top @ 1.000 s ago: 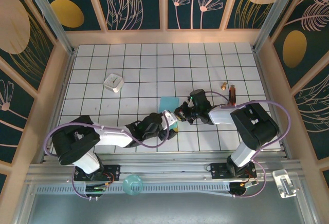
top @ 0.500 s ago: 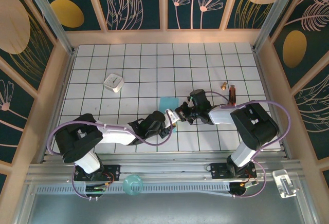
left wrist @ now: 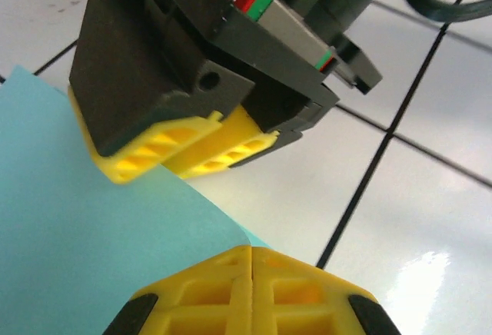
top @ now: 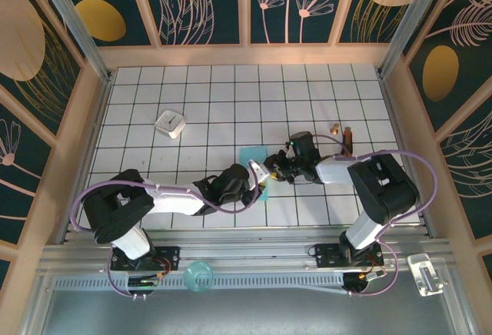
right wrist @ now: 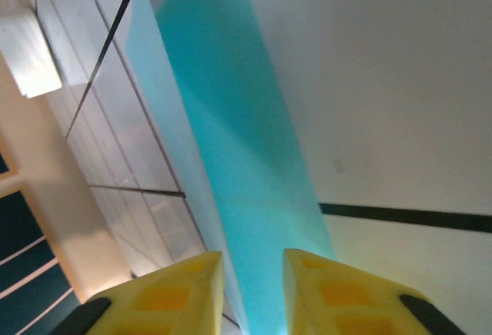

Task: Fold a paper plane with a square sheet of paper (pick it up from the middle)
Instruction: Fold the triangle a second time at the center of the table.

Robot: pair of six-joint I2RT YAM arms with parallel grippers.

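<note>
The left fingers (left wrist: 207, 293) are pressed flat together, and the edge of the sheet of paper (left wrist: 84, 235) runs straight into their seam, so they are pinching it near a corner. Just beyond them, the right fingers (right wrist: 165, 293) stand slightly apart with the sheet passing through the gap; a sliver of space shows on one side, so they are not clamping it. In the left wrist view the right pair sits on the paper's edge, very close to the left pair.

In the right wrist view the light-blue sheet stands on edge, a narrow band running away from the fingers. From above it is a slim oblong, clearly longer than it is wide. Its long axis runs from the near side of the tabletop (top: 231, 97) towards the far wall, leaning a little left at the far end. The far part lies about the middle of the white grid, and the near end shows just below the two pairs of fingers, which meet over its right edge.

A white square block (top: 170, 124) sits well apart to the far left. Two small things, one brass-coloured (top: 335, 128) and one dark red (top: 347, 140), lie close together to the far right of the sheet. What they are is too small to tell.
</note>
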